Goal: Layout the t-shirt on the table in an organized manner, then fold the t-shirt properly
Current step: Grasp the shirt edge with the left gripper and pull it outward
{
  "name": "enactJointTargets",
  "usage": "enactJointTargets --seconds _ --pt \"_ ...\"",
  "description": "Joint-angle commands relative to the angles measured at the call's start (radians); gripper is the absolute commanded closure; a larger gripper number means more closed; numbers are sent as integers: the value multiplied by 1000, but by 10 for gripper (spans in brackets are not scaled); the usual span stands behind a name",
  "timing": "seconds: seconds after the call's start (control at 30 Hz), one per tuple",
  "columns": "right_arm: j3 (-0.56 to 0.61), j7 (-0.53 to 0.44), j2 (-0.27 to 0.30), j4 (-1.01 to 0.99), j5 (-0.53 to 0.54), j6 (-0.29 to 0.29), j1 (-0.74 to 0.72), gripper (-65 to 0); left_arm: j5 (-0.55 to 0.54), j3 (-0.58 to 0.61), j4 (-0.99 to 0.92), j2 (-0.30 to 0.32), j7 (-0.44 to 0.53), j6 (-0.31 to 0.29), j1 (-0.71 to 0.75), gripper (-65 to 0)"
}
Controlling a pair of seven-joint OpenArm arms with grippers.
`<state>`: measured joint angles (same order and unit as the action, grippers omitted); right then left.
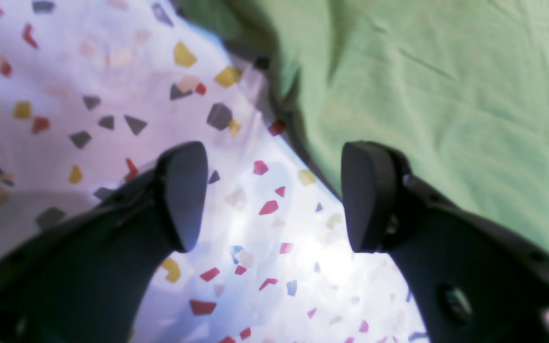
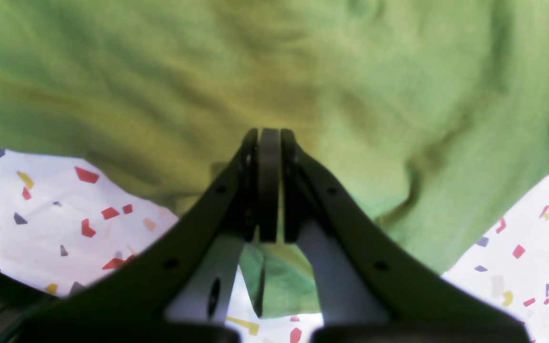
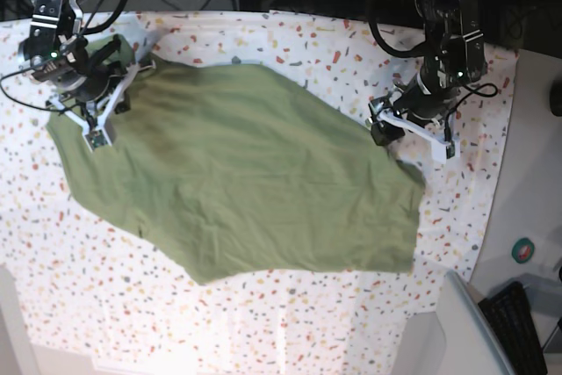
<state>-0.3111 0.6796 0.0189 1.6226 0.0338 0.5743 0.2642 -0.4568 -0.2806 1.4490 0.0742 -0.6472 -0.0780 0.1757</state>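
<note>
Nearest the lens in the left wrist view, the left gripper (image 1: 274, 195) stands with its jaws wide apart and nothing between them, poised over the speckled table (image 1: 88, 119) just beside the edge of the green t-shirt (image 1: 446, 95). The right gripper (image 2: 269, 186) is closed, its pads pressed together over the cloth, and a bit of green fabric shows beneath them, but it is above the t-shirt and holds nothing. In the base view the t-shirt (image 3: 246, 173) lies spread across the middle of the table (image 3: 263, 322), reaching from near the far left corner toward the right edge, mostly flat but skewed, with soft wrinkles and uneven edges. The sleeves and neckline are not clearly laid out. As a judgement, the spreading step is well along but not finished: the shirt wants squaring and smoothing, and no fold has yet been made.
</note>
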Motion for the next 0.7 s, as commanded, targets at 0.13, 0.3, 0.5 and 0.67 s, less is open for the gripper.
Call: enactJointTargets --seconds 0.13,0.3,0.5,0.67 --pt "-3 -24 10 17 12 -3 -3 0 -10 -1 -75 -7 16 -3 -67 -385" --pt "-3 -24 10 17 12 -3 -1 0 -4 -1 -84 -9 17 -3 -74 -102" --pt "-3 -24 10 17 12 -3 -1 0 -3 -4 -78 -1 17 4 -75 0" --pt "-3 -24 8 17 12 -3 -1 0 -1 -3 -20 9 11 4 -61 0"
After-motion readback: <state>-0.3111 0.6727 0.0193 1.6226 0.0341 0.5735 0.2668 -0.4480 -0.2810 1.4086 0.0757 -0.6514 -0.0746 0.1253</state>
